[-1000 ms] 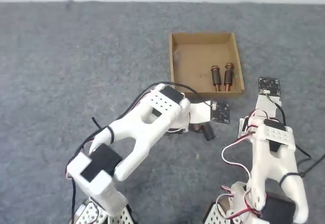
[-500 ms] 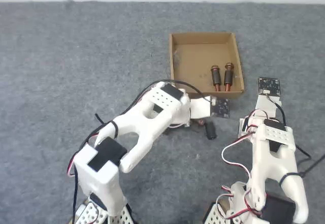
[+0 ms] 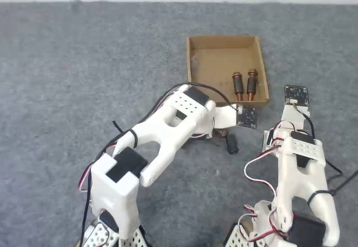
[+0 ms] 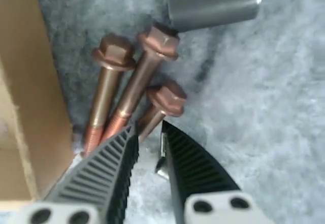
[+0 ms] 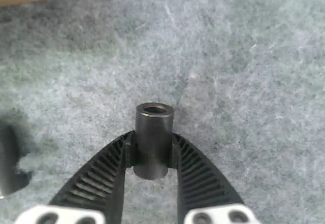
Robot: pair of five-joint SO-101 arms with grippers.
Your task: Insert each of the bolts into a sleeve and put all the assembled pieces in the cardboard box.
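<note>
**High view.** The cardboard box [image 3: 215, 68] sits on grey carpet [image 3: 84, 62], beyond both arms. Inside it, near the right wall, two bolt-in-sleeve pieces [image 3: 239, 85] lie parallel and side by side, with their copper heads toward the far wall.

The left arm [image 3: 168, 135] is stretched to a spot just outside the box's near wall. A loose sleeve [image 3: 231, 143], dark, lies on its side on the carpet just beside that arm's tip. The right arm [image 3: 299, 168] stands folded, off the box's near right corner.

**Left wrist view** — this gives what lies under the left arm.
- Three bolts [image 4: 133, 89], copper-coloured with hex flange heads, lie loose on the carpet beside the box's outer wall.
- They are fanned out, with heads apart and threaded ends close together.
- The loose sleeve lies just past the middle bolt's head.
- The left gripper [image 4: 148, 132] has its jaws parted narrowly, with the tips on either side of the shank end of the nearest bolt [image 4: 166, 98].
- I cannot tell whether either jaw touches that shank.

**Right wrist view** — this gives what the right arm covers from above.
- The right gripper [image 5: 152, 148] is clamped on the held sleeve [image 5: 154, 132], which is dark and upright with its open bore facing the camera.
- The jaws press its lower half from both sides.
- I cannot tell whether the sleeve's base rests on the carpet or hangs above it.
- A corner of the box shows farther off.
</note>
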